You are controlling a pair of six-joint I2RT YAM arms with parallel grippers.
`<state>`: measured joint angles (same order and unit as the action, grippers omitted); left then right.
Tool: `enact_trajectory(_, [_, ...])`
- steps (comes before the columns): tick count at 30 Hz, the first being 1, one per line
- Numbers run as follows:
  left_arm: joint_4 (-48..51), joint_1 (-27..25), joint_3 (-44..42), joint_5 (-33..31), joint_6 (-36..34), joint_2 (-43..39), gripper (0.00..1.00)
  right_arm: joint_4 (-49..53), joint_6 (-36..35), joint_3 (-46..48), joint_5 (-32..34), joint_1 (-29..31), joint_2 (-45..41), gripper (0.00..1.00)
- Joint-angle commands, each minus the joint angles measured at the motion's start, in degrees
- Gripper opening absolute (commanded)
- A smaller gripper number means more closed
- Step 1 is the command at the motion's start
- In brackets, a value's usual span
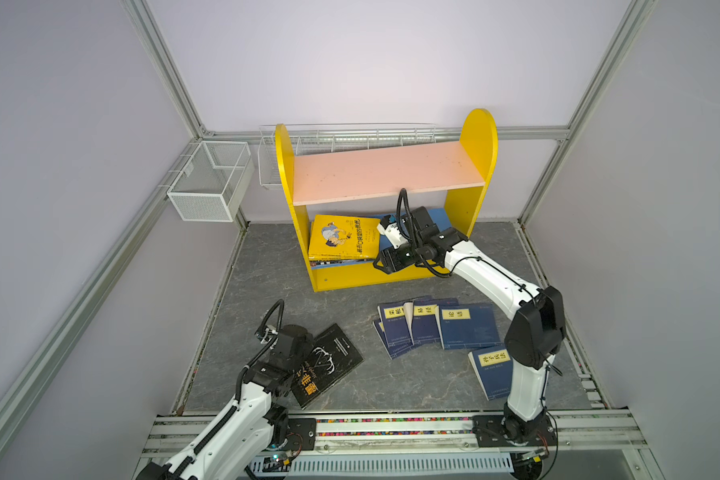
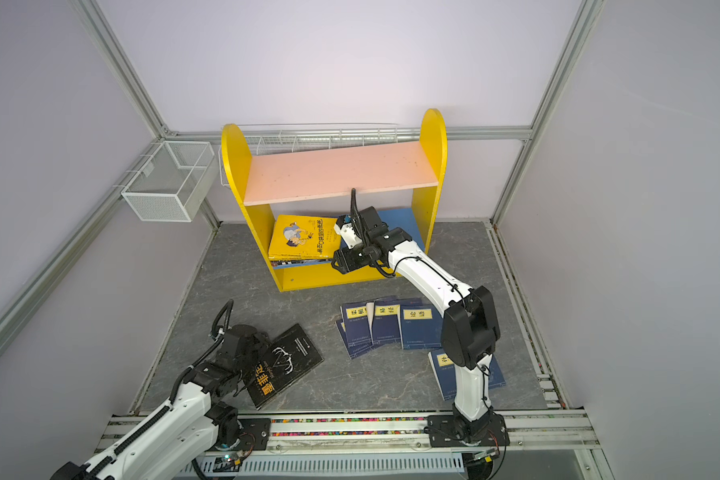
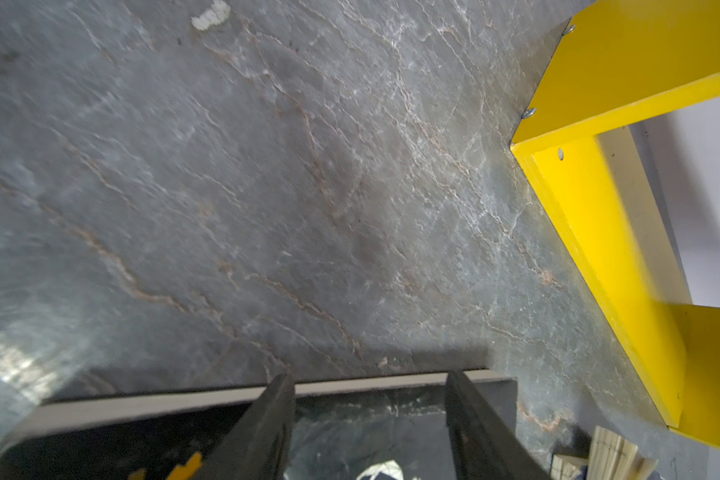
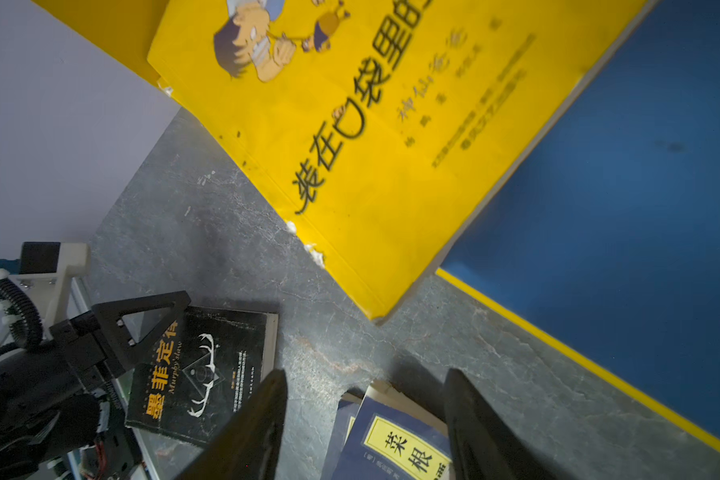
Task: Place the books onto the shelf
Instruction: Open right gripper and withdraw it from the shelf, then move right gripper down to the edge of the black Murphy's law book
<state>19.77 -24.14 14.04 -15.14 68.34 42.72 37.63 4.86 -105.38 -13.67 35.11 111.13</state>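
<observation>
Several books (image 1: 344,237), yellow cartoon cover topmost, are lying on the shelf's (image 1: 479,137) blue board (image 4: 620,187); left fingers (image 3: 267,424) and right fingers (image 4: 258,428) are standing spread.

left claw (image 3: 370,374) spread, right claw (image 4: 367,371) spread

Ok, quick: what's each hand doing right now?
Left hand: open, over the black book, holding nothing.
Right hand: open, empty, by the shelf.

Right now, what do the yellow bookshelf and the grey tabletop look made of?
Yellow two-tier bookshelf: probably painted wood board, smooth finish; screw heads and a pale unpainted edge show. Grey veined tabletop: stone-look, slab or printed sheet, cannot tell.
</observation>
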Motion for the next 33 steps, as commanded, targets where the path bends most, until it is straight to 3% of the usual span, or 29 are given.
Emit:
enact_trajectory(1, [0.4, -0.2, 0.1, 0.0, 0.3, 0.2, 0.59, 2.3, -5.8, -5.3, 5.3, 0.9, 3.3, 0.62])
enact_trajectory(8, [0.9, -0.2, 0.1, -0.2, 0.2, 0.0, 0.59, 7.5, -9.4, -11.6, 6.6, 2.2, 7.8, 0.60])
enact_trajectory(25, [0.8, -0.2, 0.1, 0.0, 0.2, -0.3, 0.59, 8.5, -11.5, -11.4, 12.7, 3.0, 8.9, 0.62])
enact_trajectory(33, [1.1, -0.2, 0.5, -0.3, 0.2, -0.1, 0.59, 10.0, -12.9, -16.5, 13.1, 3.0, 12.9, 0.59])
